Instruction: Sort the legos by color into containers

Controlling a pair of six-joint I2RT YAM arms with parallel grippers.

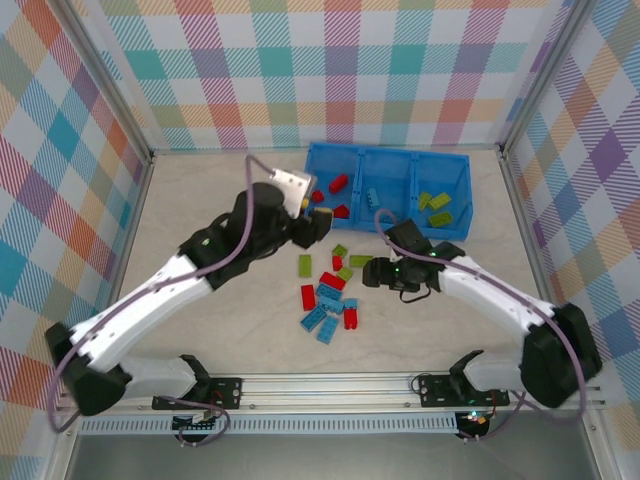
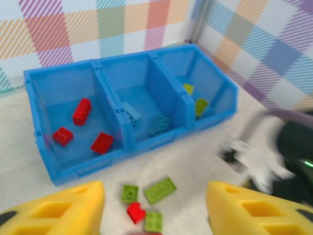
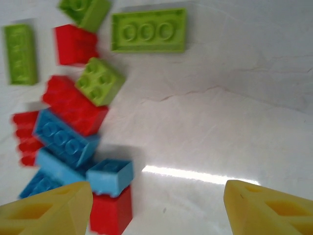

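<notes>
The blue bin [image 1: 390, 150] stands at the back of the table. Its left compartment holds red legos [image 2: 82, 111], the middle one light blue legos [image 2: 159, 125], the right one lime green legos [image 2: 201, 105]. A loose pile of red, blue and green legos [image 1: 330, 292] lies in front of it. My left gripper [image 1: 312, 228] hovers open over the bin's front left corner, above green bricks [image 2: 160, 190] and a red brick [image 2: 136, 212]. My right gripper [image 3: 156, 205] is open and low over bare table, just right of a light blue brick [image 3: 110, 177] resting on a red one [image 3: 111, 210].
Checkered walls enclose the table on three sides. A green plate [image 3: 149, 30] and a small green brick [image 3: 100, 81] lie at the pile's far side. The right arm [image 2: 293, 161] appears blurred beside the bin's front right.
</notes>
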